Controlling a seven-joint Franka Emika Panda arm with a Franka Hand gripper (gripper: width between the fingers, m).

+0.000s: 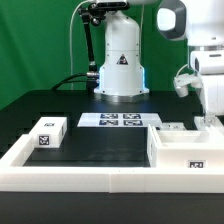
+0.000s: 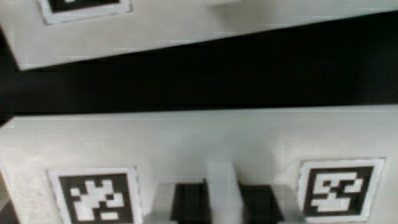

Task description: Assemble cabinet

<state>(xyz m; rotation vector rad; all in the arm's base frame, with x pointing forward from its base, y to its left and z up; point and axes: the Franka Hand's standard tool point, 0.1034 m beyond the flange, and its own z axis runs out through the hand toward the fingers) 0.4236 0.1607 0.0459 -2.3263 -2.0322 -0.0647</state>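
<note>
only wrist view shows claw [image 2: 217, 192] pinching cabinet [image 2: 178, 145]

The exterior view is bright and evenly lit, seemingly from above. The white cabinet [image 1: 190, 150] parts at 4 o'clock and the arm's base [image 1: 120, 60] at 12 o'clock nearly bleach out, and the black desk [image 1: 100, 140] swallows detail. The picture is coarse and slightly soft. The wrist view is blurred throughout. The tag [image 2: 93, 195] at 7 o'clock smears at its edges, and the gripper [image 2: 222, 205] at 6 o'clock is out of focus.
</note>
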